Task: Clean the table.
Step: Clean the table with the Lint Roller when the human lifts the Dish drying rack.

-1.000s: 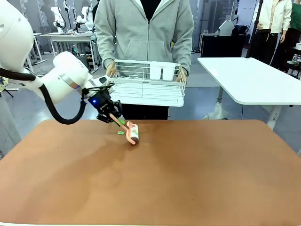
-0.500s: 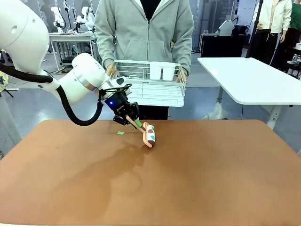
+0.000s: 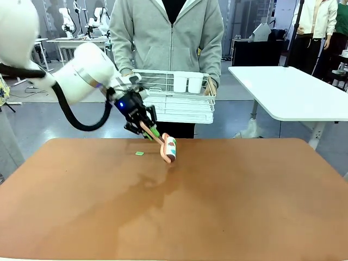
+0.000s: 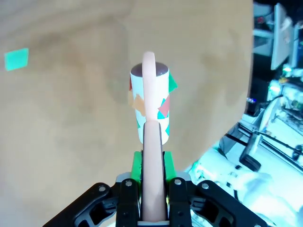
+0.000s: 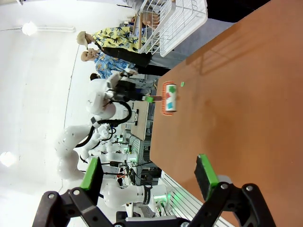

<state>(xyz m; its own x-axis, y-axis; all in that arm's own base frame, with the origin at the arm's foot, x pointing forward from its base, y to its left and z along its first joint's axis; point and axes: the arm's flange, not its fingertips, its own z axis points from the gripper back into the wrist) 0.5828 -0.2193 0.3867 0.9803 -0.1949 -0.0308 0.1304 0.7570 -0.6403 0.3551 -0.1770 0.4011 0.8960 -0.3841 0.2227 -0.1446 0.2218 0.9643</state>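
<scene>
Presently, the tabletop (image 3: 228,206) spans the lower half of the front view. At 12 o'clock, past its far edge, a person (image 3: 168,38) holds a white wire rack (image 3: 179,100). The left arm (image 3: 81,81) reaches in from 9 o'clock. The left pincer (image 3: 142,126) is pressed together on the pink handle (image 4: 152,179) of the lint roller (image 3: 169,148). The handle runs from the pincer toward 4 o'clock. The drum (image 4: 150,106), stuck with coloured paper flecks, sits near the far edge of the tabletop with its long axis roughly 12 to 6 o'clock. The right pincer (image 5: 149,177) hangs spread and holds nothing, well apart from the roller, so the left arm is the nearer one. The green paper scrap (image 3: 140,153) lies flat on the tabletop at 9 o'clock of the drum, near it but not touching. The left wrist view places it at 10 o'clock of the drum. On this evidence, the next stroke must carry the drum sideways toward 9 o'clock, across its own axis. Whether the drum's lower end touches the tabletop or hovers just above it cannot be made out. In the left wrist view the green pads show on both sides of the handle.
</scene>
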